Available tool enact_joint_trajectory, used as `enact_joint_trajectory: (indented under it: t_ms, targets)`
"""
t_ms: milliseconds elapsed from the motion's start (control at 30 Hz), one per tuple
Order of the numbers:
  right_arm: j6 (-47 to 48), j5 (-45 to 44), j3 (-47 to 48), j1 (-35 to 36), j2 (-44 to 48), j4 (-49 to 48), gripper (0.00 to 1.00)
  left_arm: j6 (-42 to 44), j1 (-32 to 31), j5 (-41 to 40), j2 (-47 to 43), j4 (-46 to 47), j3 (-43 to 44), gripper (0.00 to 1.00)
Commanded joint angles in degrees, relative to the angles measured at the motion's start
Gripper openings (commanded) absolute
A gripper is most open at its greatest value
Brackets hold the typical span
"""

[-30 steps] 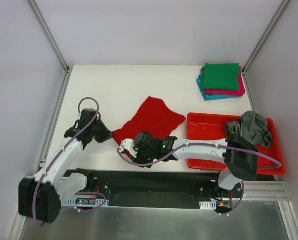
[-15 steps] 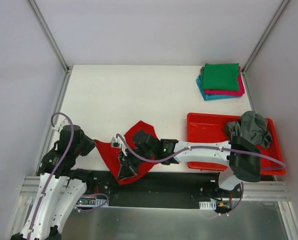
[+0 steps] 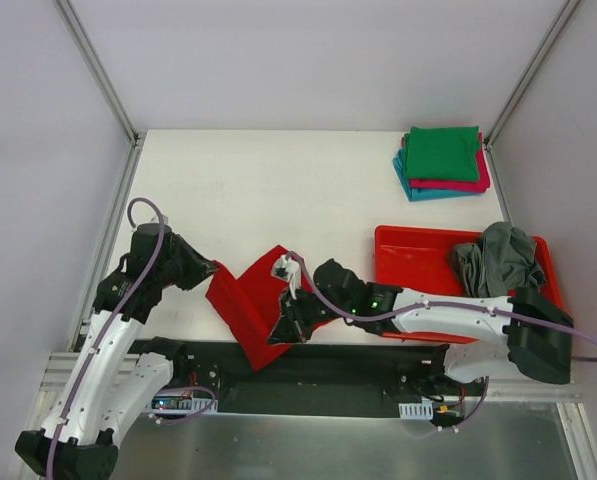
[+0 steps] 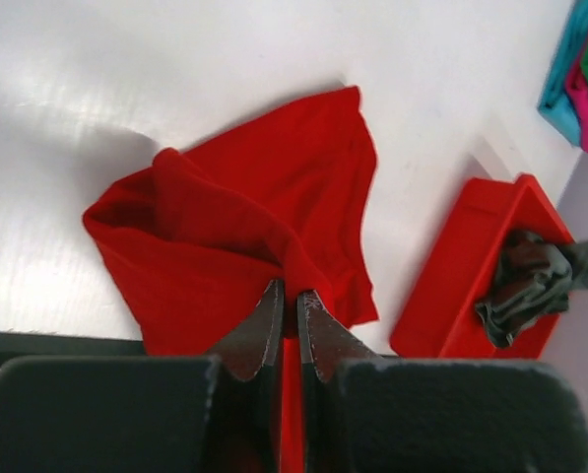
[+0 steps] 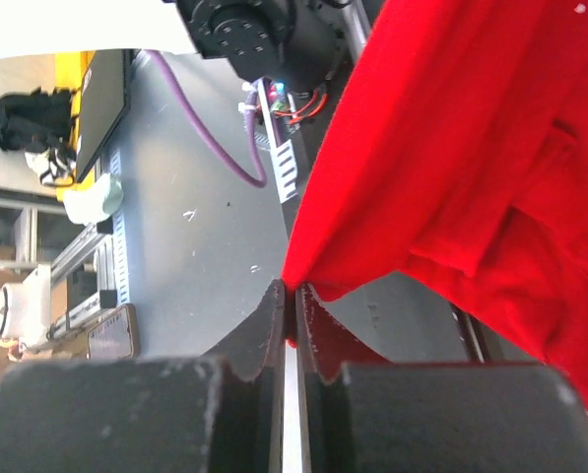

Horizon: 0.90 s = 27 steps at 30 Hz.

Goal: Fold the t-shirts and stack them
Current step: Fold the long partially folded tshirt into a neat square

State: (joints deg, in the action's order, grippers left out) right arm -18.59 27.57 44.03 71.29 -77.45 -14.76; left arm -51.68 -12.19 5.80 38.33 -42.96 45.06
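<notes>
The bright red t-shirt hangs bunched between my two grippers at the table's near edge, its lower corner over the black base rail. My left gripper is shut on its left edge; the left wrist view shows cloth pinched between the fingertips. My right gripper is shut on the shirt's right hem, which shows in the right wrist view. A dark grey t-shirt lies crumpled in the red tray. Green, magenta and teal t-shirts lie folded in a stack at the far right corner.
The red plastic tray sits at the near right of the white table, right of my right gripper. Metal frame posts rise at both far corners. The black base rail runs along the near edge.
Both grippers pulled the red shirt from flat on the table toward the near edge. In the last half second they have lifted it and moved right and a little away.
</notes>
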Motion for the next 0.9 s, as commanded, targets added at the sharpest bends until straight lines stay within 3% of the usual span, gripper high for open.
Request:
enact_joint_trajectory:
  t_ms: [0, 333, 600, 867]
  targets:
    - [-3.1, 2.2, -4.4, -2.6, 7.8, 1.8, 0.01, -1.0, -1.8, 1.7, 2.3, 14.0, 0.1, 0.00]
    - [-2.2, -3.0, -9.5, -9.5, 21.9, 14.4, 0.01, -1.7, -15.3, -7.3, 15.7, 18.6, 6.1, 0.00]
    - [-1.0, -8.3, -13.5, -15.3, 28.7, 20.3, 0.01, -1.1, -18.9, -9.6, 27.4, 21.5, 11.2, 0.00]
    - [2.2, -9.6, -14.1, -21.9, 25.2, 21.8, 0.01, 0.3, -19.5, -11.4, 36.4, 24.0, 14.5, 0.00]
